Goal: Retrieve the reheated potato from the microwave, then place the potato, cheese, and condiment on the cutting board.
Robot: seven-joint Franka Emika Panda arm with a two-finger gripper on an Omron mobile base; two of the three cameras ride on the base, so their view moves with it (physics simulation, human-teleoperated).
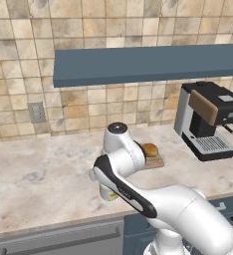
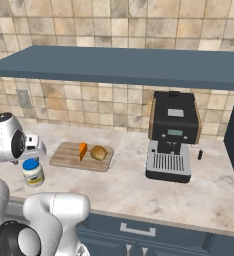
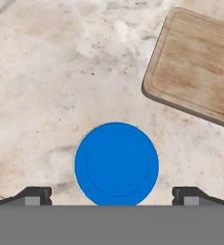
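Blue-lidded condiment [image 3: 116, 163] between wide-open claw [image 3: 112, 195]

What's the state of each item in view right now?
potato: on the cutting board
cheese: on the board, beside the potato
condiment: upright on the counter, off the board, lid on
gripper: open, above the condiment, fingertips either side of its lid
coffee machine: on the counter, nothing under its spout

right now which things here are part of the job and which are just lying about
Part of the job:
potato, on the cutting board
cheese, on the board beside the potato
condiment, on the counter beside the board, under the open gripper

Just lying about:
coffee machine
wall outlet
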